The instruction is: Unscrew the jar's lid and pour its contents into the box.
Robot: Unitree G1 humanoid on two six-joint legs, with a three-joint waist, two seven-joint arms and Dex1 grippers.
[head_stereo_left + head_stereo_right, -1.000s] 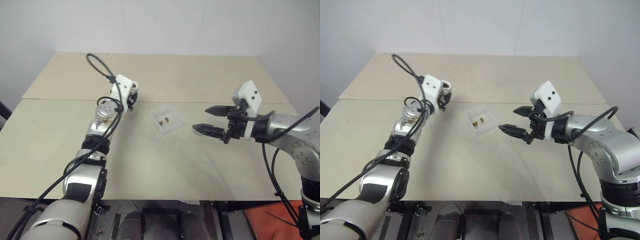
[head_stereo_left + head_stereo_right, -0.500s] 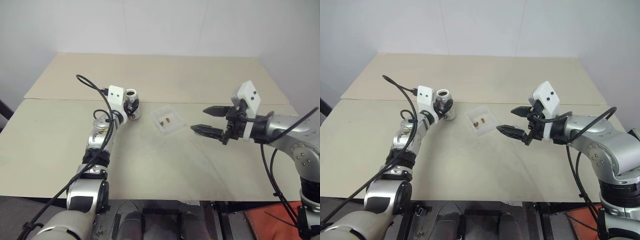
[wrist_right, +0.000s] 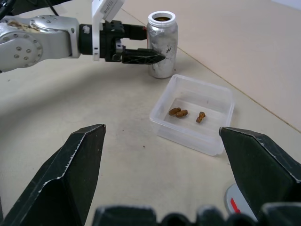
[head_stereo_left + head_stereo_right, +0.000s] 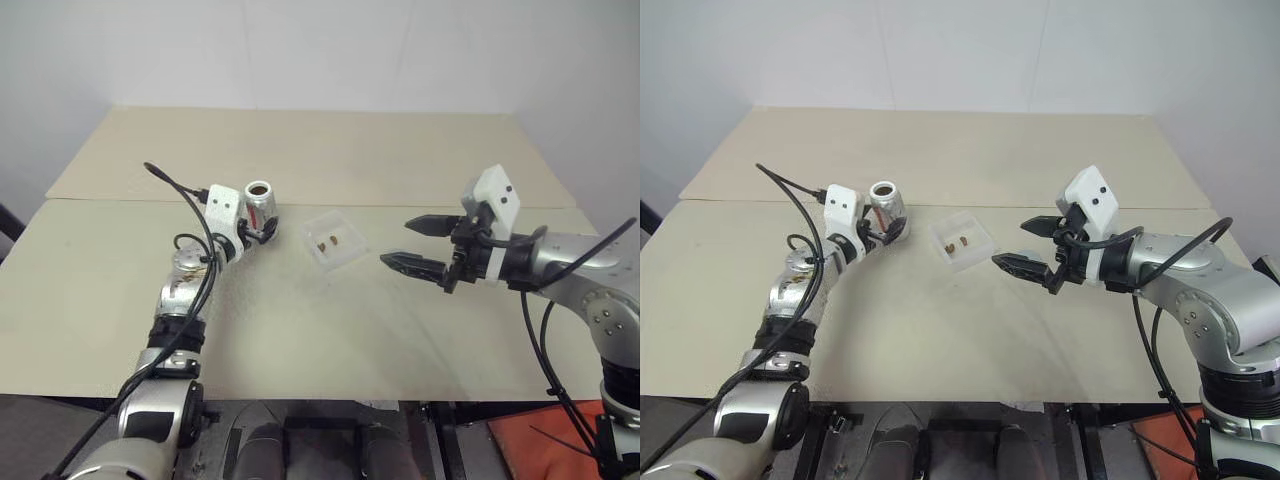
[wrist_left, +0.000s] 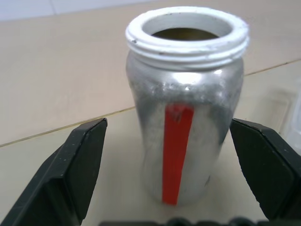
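1. The jar (image 5: 184, 106) is seen standing upright and uncapped on the table (image 4: 300, 330), just beside the box (image 3: 194, 114), with its red stripe turned toward the left wrist camera.
2. The left gripper (image 4: 262, 229) has just been opened: a second ago the jar was clasped and held aloft, half a second ago it was being set down, and now a clear gap is seen between each finger and the jar's wall. Nothing is held by it.
3. The right gripper (image 4: 420, 243) is kept spread wide above the table, and nothing is held between its fingers.
4. Three small brownish pellets (image 3: 178, 112) are seen lying in the box, so the pouring is judged to be done.
5. A grey disc with a red mark, taken to be the lid (image 3: 233, 202), is partly visible on the table beneath the right gripper.
6. Since the jar has been released upright and the contents are in the box, the task is judged to be at its close; only a withdrawal of the arms seems left.
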